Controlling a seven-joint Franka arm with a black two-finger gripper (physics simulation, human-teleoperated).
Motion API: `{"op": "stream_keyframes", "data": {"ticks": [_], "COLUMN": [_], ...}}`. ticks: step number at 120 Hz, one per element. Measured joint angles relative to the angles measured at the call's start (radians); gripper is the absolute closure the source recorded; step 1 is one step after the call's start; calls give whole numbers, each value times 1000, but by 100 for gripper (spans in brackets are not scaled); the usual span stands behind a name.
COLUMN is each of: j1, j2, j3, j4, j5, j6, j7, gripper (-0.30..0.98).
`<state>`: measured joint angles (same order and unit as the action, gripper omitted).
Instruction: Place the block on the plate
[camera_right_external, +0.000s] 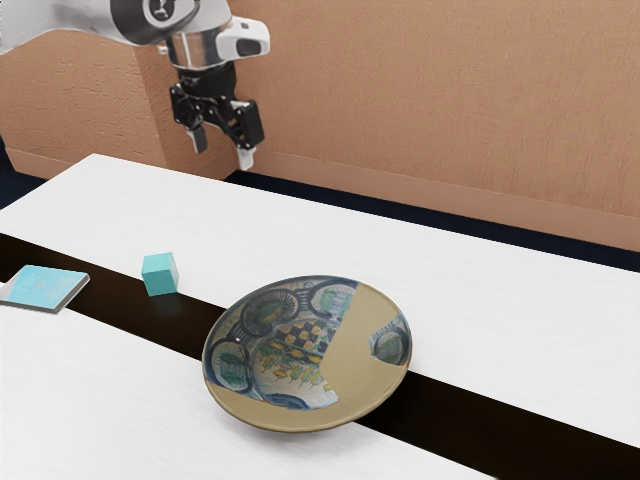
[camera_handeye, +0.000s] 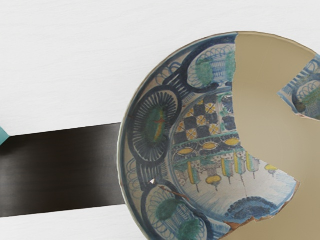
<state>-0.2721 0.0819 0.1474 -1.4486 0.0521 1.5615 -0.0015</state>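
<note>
Landmark for all locations: the plate. The plate (camera_right_external: 372, 382) lay face up on the white table (camera_right_external: 520, 320), across the dark stripe (camera_right_external: 450, 418) that ran along the tabletop. Its face carried painted ornament in blue, green and yellow, interrupted by plain tan areas; one smaller painted patch sat by itself within the tan, near the rim.

The block (camera_right_external: 158, 275), a small teal cube, was found off the plate, apart from it, toward the exterior view's left. It stood upright at the edge of the stripe. In the wrist view a teal corner appeared beside the same stripe, well clear of the plate's rim.

Farther from the plate than the block, on the same side, a flat light-blue item resembling a small book (camera_right_external: 48, 288) lay on the stripe, partly cut off by the edge of the exterior view. The block sat between this item and the plate, touching neither.

The gripper (camera_right_external: 223, 153) was observed raised well above the tabletop, appearing higher than the plate and toward the exterior view's left. Its fingers pointed downward and stood apart, with a plain gap between their tips. The arm (camera_right_external: 85, 22) entered from the exterior view's upper left. The tan wall (camera_right_external: 420, 100) rose on the far side of the table, beyond the plate.
</note>
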Motion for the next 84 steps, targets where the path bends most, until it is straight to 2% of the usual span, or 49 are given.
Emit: {"op": "stream_keyframes", "data": {"ticks": [12,19,37,49,63,84], "j1": [-16,-23,174,251,315,388], "j2": [16,68,289,400,468,501], "j3": [18,64,85,84,90,96], "j4": [-8,-16,-6,23,29,8], "j5": [0,-4,-99,-154,-198,-221], "j6": [6,27,142,213,280,334], "j7": [0,1,-2,-4,-5,-6], "gripper": [0,0,0,0,0,0]}}
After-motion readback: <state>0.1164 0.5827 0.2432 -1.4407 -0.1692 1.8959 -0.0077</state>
